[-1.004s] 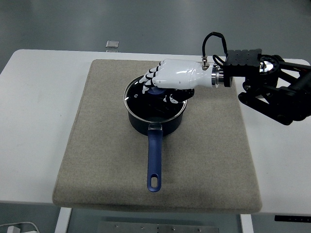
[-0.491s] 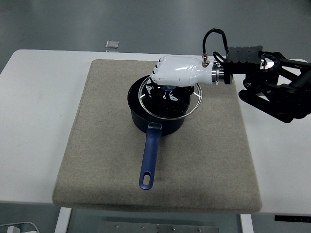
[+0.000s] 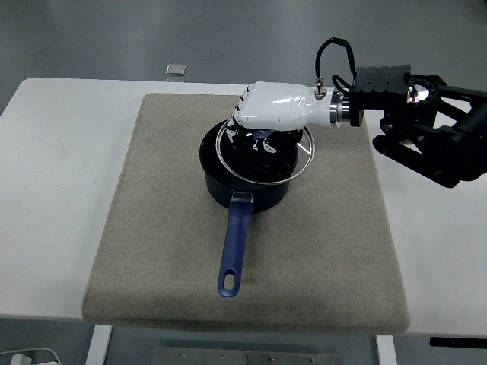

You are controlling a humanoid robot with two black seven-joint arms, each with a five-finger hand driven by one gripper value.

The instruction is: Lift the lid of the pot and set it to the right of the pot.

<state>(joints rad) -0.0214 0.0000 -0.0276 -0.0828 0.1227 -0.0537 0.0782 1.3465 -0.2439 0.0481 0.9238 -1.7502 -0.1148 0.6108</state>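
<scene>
The right hand [image 3: 268, 122] grasps the glass lid [image 3: 266, 154], lifted off the saucepan [image 3: 242, 190]; moving it right and setting it down remain.

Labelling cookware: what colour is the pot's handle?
Blue, seen in the head view: the pot handle.

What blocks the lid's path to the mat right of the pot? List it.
Nothing visible. The right hand holds the lid above the pot, offset to its right. The mat right of the pot is bare; the pot's handle points toward the near edge, out of the way.
</scene>
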